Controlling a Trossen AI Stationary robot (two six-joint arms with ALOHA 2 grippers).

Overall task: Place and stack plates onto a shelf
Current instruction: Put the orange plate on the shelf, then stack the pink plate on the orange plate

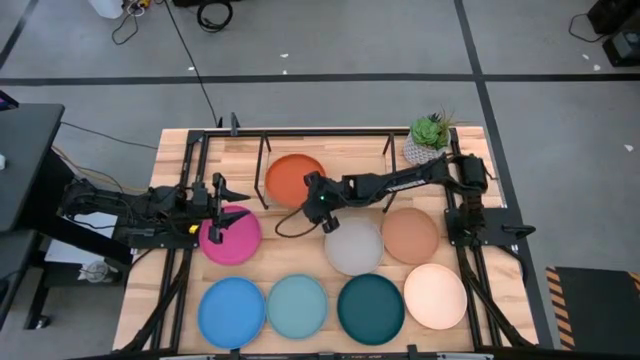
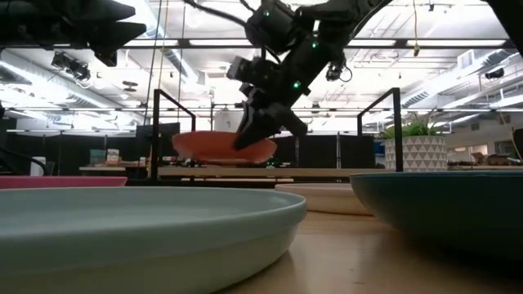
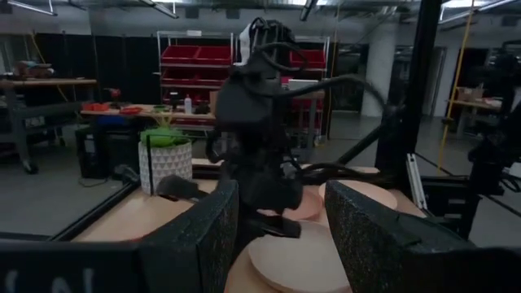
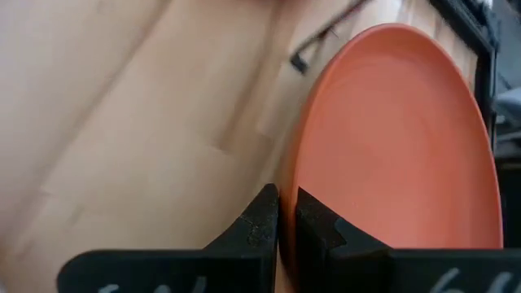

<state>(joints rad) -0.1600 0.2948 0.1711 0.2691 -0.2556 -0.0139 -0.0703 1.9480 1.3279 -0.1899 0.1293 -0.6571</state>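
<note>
While the right gripper (image 1: 318, 207) pinches the rim of the orange plate (image 1: 293, 177) with its fingers nearly closed, the plate is held in the air between the black frames at the back of the tabletop (image 1: 175, 150). The left gripper (image 1: 222, 200) waits over the magenta plate (image 1: 235, 240), fingers spread apart and empty.

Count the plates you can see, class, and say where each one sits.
8: orange plate in the air in the right gripper; magenta, grey, terracotta mid-table; blue, aqua, teal, cream in front.
</note>
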